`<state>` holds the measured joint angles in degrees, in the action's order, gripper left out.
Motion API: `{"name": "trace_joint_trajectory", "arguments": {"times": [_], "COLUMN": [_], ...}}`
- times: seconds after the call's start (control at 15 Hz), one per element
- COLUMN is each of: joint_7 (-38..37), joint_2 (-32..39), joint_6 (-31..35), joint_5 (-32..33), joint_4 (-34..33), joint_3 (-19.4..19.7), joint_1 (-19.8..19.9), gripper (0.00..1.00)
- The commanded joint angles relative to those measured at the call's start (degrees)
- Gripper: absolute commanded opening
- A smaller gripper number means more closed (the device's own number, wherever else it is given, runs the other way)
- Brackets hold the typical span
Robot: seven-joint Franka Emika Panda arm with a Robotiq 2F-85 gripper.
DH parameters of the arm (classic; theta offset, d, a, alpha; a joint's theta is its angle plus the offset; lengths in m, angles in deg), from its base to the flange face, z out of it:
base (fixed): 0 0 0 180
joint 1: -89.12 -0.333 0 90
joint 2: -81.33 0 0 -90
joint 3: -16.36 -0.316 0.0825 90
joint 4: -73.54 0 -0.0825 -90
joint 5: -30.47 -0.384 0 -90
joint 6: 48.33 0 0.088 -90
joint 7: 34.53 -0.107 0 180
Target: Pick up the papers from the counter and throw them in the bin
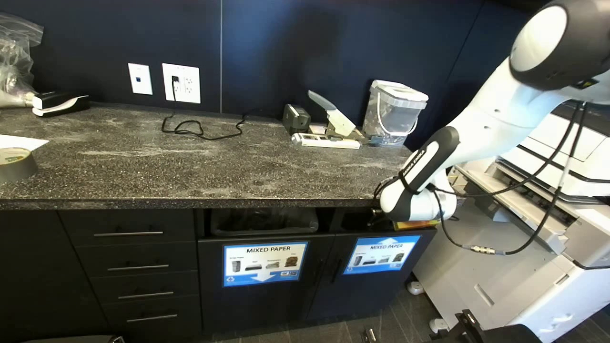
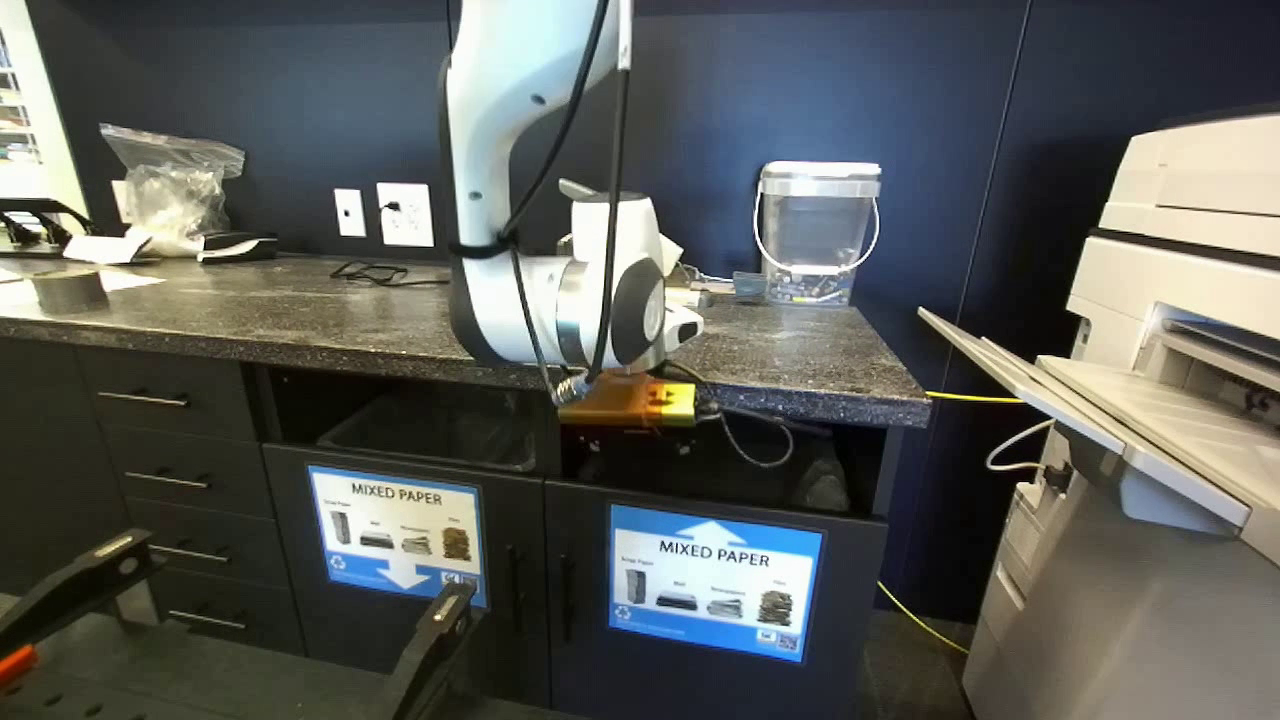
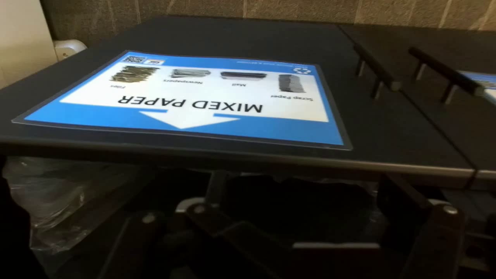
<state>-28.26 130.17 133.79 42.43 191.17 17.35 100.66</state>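
The bin (image 2: 850, 590) is the dark cabinet front with the mostly blue label, at the right end below the counter (image 1: 190, 166). My gripper (image 3: 308, 190) points down into the opening above this front. In the wrist view its dark fingers (image 3: 217, 190) stand wide apart, and I see a pale strip in the darkness between them. The gripper is open, though deep shade hides much of its outline. Both exterior views show the wrist at the counter's front edge, with the fingertips hidden by the cabinet. The papers are hidden or out of view.
A twin front with a whiter label (image 2: 400, 530) stands beside the bin. On the counter are a translucent bucket (image 2: 818, 230), a stapler (image 1: 329, 138), a black cable (image 1: 186, 128), a tape roll (image 1: 16, 164) and a flat white sheet (image 1: 21, 141). A printer (image 1: 519, 267) borders the right end.
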Motion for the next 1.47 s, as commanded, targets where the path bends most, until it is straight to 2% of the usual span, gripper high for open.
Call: {"name": "trace_joint_trajectory", "arguments": {"times": [0.0,0.2,0.47,0.8,1.07,1.27,1.4], "joint_7": [5.36,7.81,7.75,7.27,6.09,5.42,5.27], "joint_2": [-14.27,-24.17,-37.58,-53.78,-67.07,-72.11,-73.83], "joint_6": [-12.37,-23.47,-39.18,-56.85,-67.11,-72.21,-73.26], "joint_5": [-0.85,-3.87,-5.83,-8.53,-12.25,-12.94,-12.81], "joint_4": [8.48,12.32,16.77,22.05,26.53,26.85,27.17], "joint_3": [-6.7,-7.81,-5.24,-4.51,-4.06,-3.13,-2.34], "joint_1": [5.68,5.37,0.17,-4.87,-9.11,-11.04,-11.74], "gripper": [1.0,1.0,1.0,1.0,1.0,1.0,1.0]}}
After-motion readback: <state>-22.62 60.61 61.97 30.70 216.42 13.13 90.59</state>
